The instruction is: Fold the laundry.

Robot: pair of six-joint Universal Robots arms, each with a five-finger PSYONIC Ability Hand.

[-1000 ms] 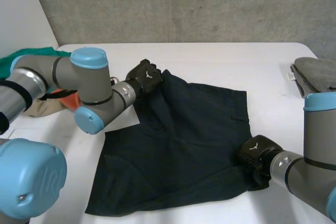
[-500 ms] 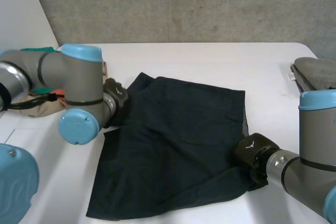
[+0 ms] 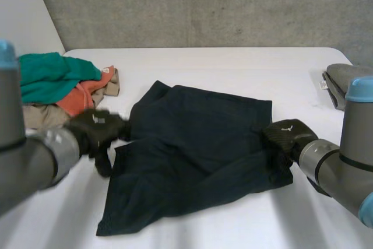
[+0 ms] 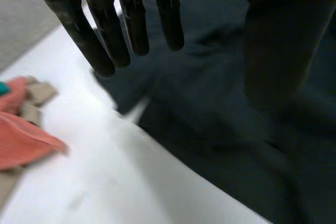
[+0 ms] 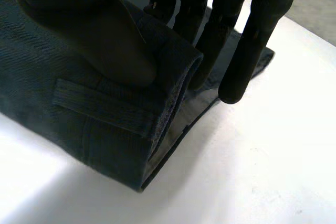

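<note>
The white table point(image 3: 233, 65) bears dark shorts point(image 3: 198, 144), a teal, orange and beige clothes heap point(image 3: 64, 83) to their left, grey folded cloth point(image 3: 348, 80) to their right

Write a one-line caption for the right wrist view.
Right hand pinches the waistband edge of the dark shorts between thumb and fingers over the white table.

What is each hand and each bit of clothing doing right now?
dark shorts, spread out, mostly flat, one edge pinched.
left hand, open, holding nothing, at the shorts' edge.
right hand, shut on the shorts' edge, thumb on top.
pile of clothes, crumpled in a heap.
grey cloth, lying untouched, apart from the shorts.
</note>
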